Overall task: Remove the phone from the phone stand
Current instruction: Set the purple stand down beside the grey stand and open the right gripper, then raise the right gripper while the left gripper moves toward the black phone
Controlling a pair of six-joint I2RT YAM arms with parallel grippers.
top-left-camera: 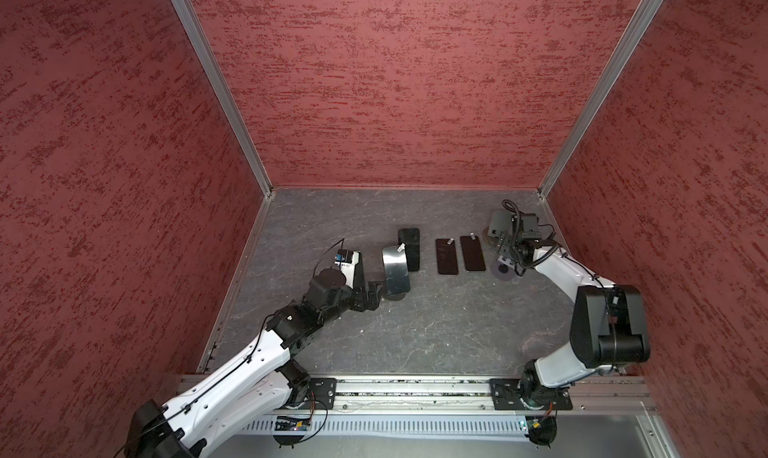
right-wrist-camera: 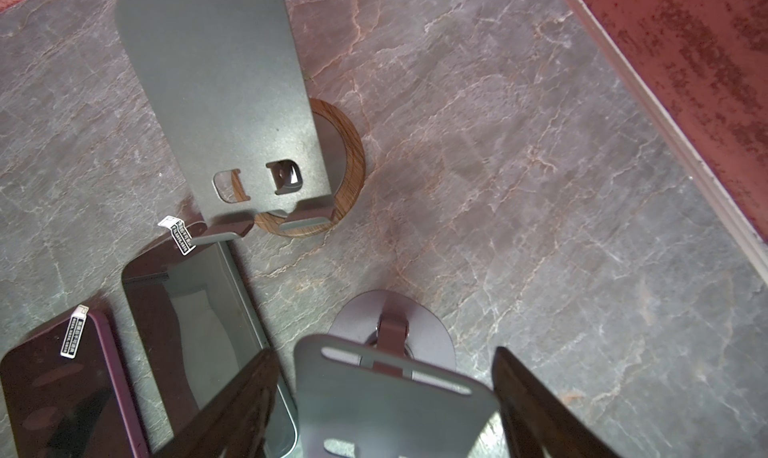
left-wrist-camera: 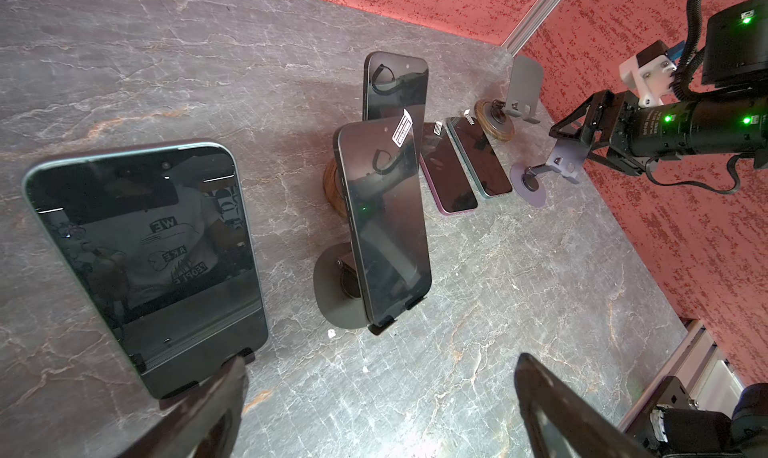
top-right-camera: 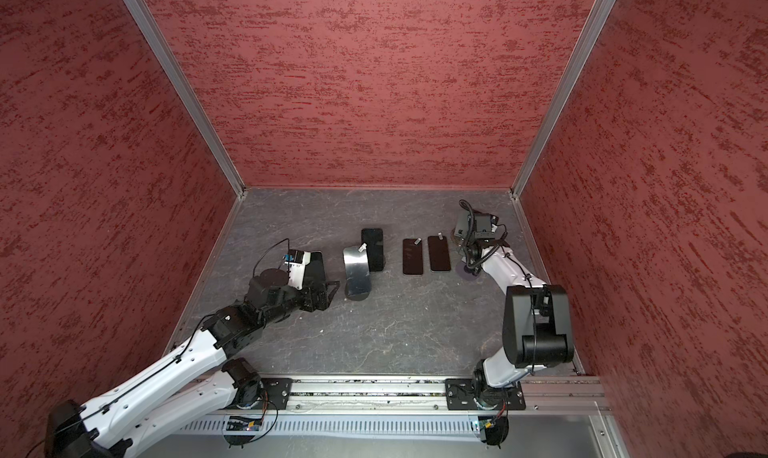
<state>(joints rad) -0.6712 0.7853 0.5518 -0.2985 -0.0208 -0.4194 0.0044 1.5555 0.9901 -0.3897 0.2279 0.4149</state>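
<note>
The left claw (left-wrist-camera: 380, 362) is hovering low over the grey marbled surface (left-wrist-camera: 519, 277) with its jaws standing wide apart and gripping nothing. One dark finger (left-wrist-camera: 220, 393) is sitting right at the lower corner of the phone (left-wrist-camera: 145, 260), though whether it is touching cannot be told. That phone is leaning upright with its screen dark, its bottom edge resting in the small hooks of its stand (left-wrist-camera: 248, 354), most of which is hiding behind it. Just beside it, toward the middle of the surface, a stickered phone (left-wrist-camera: 384, 227) is leaning on a dark round-footed stand (left-wrist-camera: 328, 294). Behind that, a rear phone (left-wrist-camera: 395, 86) is standing on a wood-based stand (left-wrist-camera: 334, 186). Further right, a purple phone (left-wrist-camera: 449, 173) and a greenish phone (left-wrist-camera: 482, 161) are lying flat side by side, screens up. The right claw (right-wrist-camera: 384, 352) is sitting at the far right near the red wall (right-wrist-camera: 685, 61), its jaws apart on either side of the back plate of an empty grey stand (right-wrist-camera: 395, 406); a gap is showing between the plate and one finger. A wooden-ringed stand (right-wrist-camera: 216, 82), also carrying nothing, is standing just beyond it.
</note>
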